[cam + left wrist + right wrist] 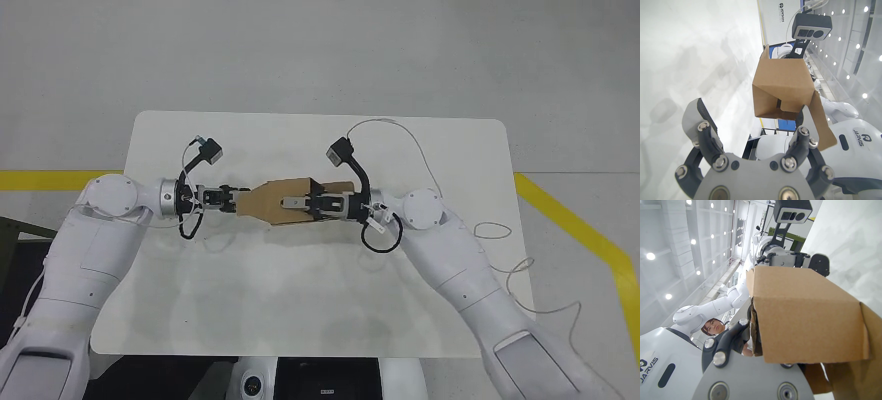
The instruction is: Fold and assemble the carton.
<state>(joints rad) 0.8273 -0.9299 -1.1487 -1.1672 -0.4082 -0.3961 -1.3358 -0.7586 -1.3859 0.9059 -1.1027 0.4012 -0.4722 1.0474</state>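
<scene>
White glossy arms [95, 245]; black wrist cameras [212, 151]; left end effector [751, 104] grey-black, silver screws [702, 126]; white cables [383, 121].

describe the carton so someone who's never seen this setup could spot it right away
At the middle of the white table, the left gripper and right gripper face each other. Between them is the carton, half folded with loose flaps, held by the right one. It is the only brown cardboard thing among white and black robot parts.

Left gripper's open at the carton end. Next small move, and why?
Probably nudge the left gripper sideways to fold the loose flap over the open end of the brown cardboard carton: that flap sticks out against one finger, while the right gripper grips the far end.
</scene>
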